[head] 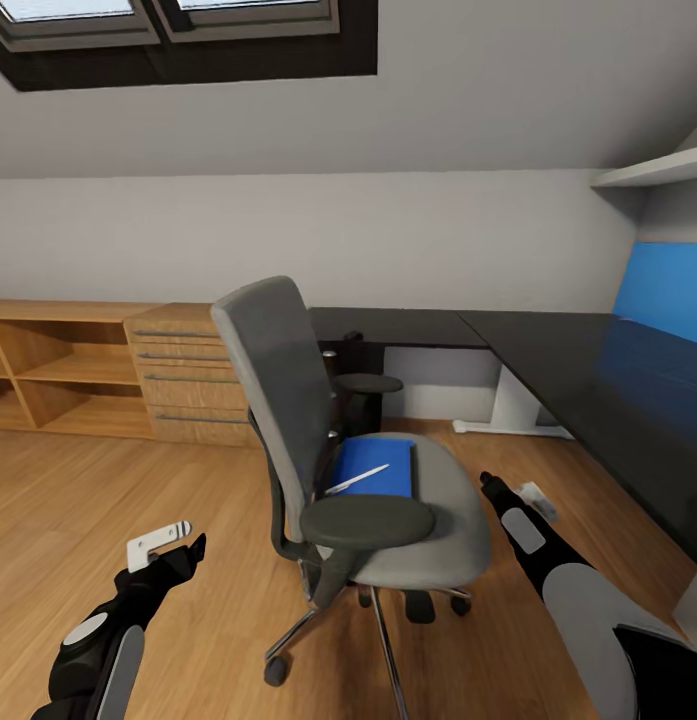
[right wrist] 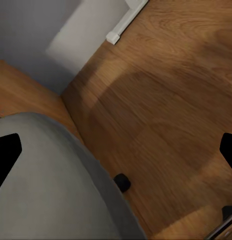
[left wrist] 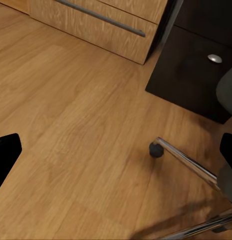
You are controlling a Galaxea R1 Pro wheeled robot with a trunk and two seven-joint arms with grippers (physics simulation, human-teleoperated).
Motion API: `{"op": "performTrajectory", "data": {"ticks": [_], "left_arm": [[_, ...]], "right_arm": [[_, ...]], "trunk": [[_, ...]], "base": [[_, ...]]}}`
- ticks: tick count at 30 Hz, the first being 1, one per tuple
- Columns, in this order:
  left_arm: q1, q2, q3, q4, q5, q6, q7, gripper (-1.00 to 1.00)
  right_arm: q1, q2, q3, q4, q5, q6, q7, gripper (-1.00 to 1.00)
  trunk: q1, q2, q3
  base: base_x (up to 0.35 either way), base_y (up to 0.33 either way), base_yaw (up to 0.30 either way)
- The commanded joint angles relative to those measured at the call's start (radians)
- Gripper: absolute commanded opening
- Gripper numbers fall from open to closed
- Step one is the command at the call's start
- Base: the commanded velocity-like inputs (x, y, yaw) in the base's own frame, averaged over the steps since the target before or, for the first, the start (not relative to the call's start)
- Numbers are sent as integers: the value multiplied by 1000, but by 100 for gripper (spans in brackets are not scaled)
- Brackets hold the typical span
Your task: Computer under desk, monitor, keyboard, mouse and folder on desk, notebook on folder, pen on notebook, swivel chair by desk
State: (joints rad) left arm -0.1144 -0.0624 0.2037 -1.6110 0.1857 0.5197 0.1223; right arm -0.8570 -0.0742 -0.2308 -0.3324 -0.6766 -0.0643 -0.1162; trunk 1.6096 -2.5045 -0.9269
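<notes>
Swivel chair [head: 388,500] before the desk [head: 588,370].
Folder [head: 373,467] lies on its seat, pen [head: 356,479] atop; left gripper [head: 173,548] and right gripper [head: 510,497] flank it, both spread wide.

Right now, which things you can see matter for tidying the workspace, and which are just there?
Job things: swivel chair, blue folder on its seat, pen lying on the folder, black desk.
Just there: wooden drawer chest, open wooden shelves, wall shelf.

Wooden floor [head: 138,490], oak drawer chest [head: 183,375], skylight [head: 178,25]
</notes>
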Motion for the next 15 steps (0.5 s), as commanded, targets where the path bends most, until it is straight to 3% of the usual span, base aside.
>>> {"op": "performTrajectory", "data": {"ticks": [1,15], "left_arm": [[-1,-1,0,-1,11,5,7,100],[-1,-1,0,-1,11,5,7,100]], "right_arm": [[-1,0,2,0,-11,-3,-2,100],[-1,-1,1,1,-34,11,-6,100]], "trunk": [[0,0,-1],[0,0,-1]], "base": [[12,0,0],[2,0,0]]}}
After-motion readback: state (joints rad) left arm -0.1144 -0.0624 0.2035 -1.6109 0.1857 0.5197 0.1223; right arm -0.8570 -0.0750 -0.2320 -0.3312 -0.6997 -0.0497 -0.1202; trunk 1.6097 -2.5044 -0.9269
